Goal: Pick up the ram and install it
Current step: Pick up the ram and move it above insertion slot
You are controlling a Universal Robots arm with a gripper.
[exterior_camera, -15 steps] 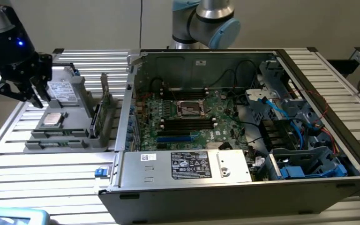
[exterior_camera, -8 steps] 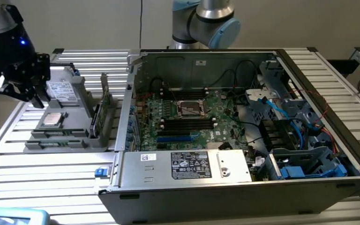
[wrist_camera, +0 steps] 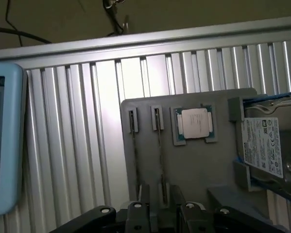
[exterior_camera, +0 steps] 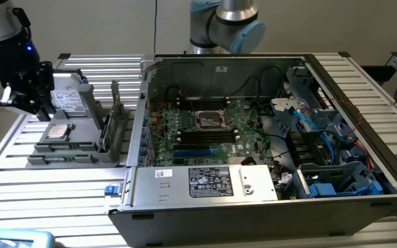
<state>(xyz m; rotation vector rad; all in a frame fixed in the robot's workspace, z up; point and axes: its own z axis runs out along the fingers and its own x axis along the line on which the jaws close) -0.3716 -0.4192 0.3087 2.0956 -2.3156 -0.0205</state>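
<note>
Two ram sticks stand on edge in narrow slots of a grey holder tray [wrist_camera: 208, 170]. One ram stick [wrist_camera: 159, 150] runs in line with the gap between my fingers, and the other [wrist_camera: 134, 160] lies beside it. In the exterior view the ram sticks [exterior_camera: 64, 153] show as thin green strips at the tray's near end. My gripper [wrist_camera: 160, 206] hangs above the tray, open, with nothing between its fingers. In the exterior view the gripper [exterior_camera: 33, 109] is at the far left, over the tray [exterior_camera: 81, 155].
A square silver processor [wrist_camera: 194, 122] and a hard drive [wrist_camera: 263, 145] also sit on the tray. Upright green cards [exterior_camera: 113, 116] stand at the tray's side. The open computer case [exterior_camera: 184, 212], with its motherboard [exterior_camera: 209, 132], is on the exterior view's right. A light-blue device [wrist_camera: 4, 145] lies on the slatted table.
</note>
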